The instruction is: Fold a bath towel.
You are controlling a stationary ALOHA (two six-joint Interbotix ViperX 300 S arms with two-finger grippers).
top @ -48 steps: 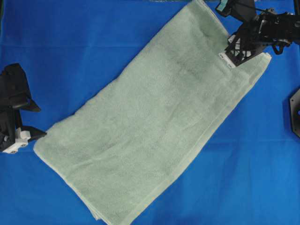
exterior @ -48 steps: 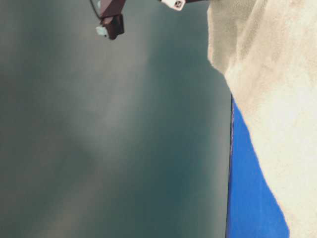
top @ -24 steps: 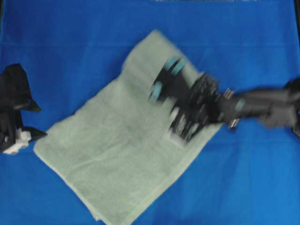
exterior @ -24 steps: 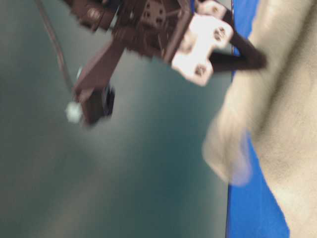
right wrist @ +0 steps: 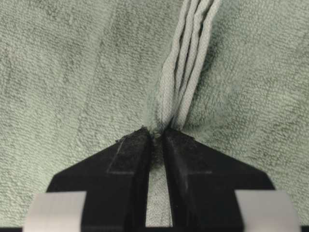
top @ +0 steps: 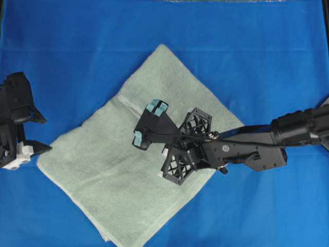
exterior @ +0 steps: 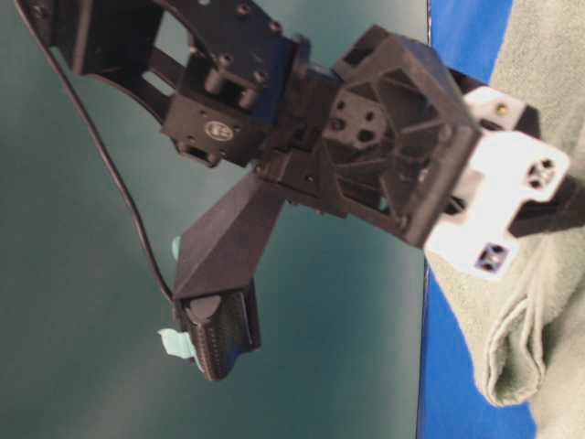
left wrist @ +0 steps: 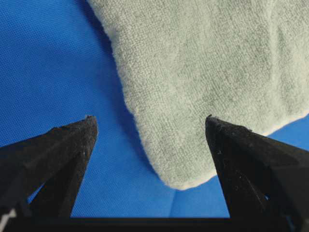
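At the far left of the overhead view the left gripper (top: 36, 133) sits low over the blue tabletop (top: 61, 46), partly cut off by the frame edge. Its jaws are spread wide and released, grasping nothing. In the left wrist view the two dark fingertips (left wrist: 87, 126) frame a rounded corner of the bath towel (left wrist: 203, 72), which lies flat just ahead of them, with bare blue cloth showing between the left tip and the towel's edge.

The bath towel (top: 139, 154) lies diagonally in the middle of the tabletop, its upper right part doubled back over the lower part, so a folded edge runs along its upper right side. Wide blue room lies open above, to the upper left and along the lower right; the bottom corner reaches the frame edge.

Right of centre, the right gripper (top: 165, 165) reaches in from the right edge over the doubled towel. In the right wrist view its jaws are clenched on a bunch of stacked hemmed edges (right wrist: 186, 72) of the towel. From overhead the arm's body hides that pinch point. The table-level view is filled by the arm, showing only a towel fold (exterior: 512, 357) at the right.
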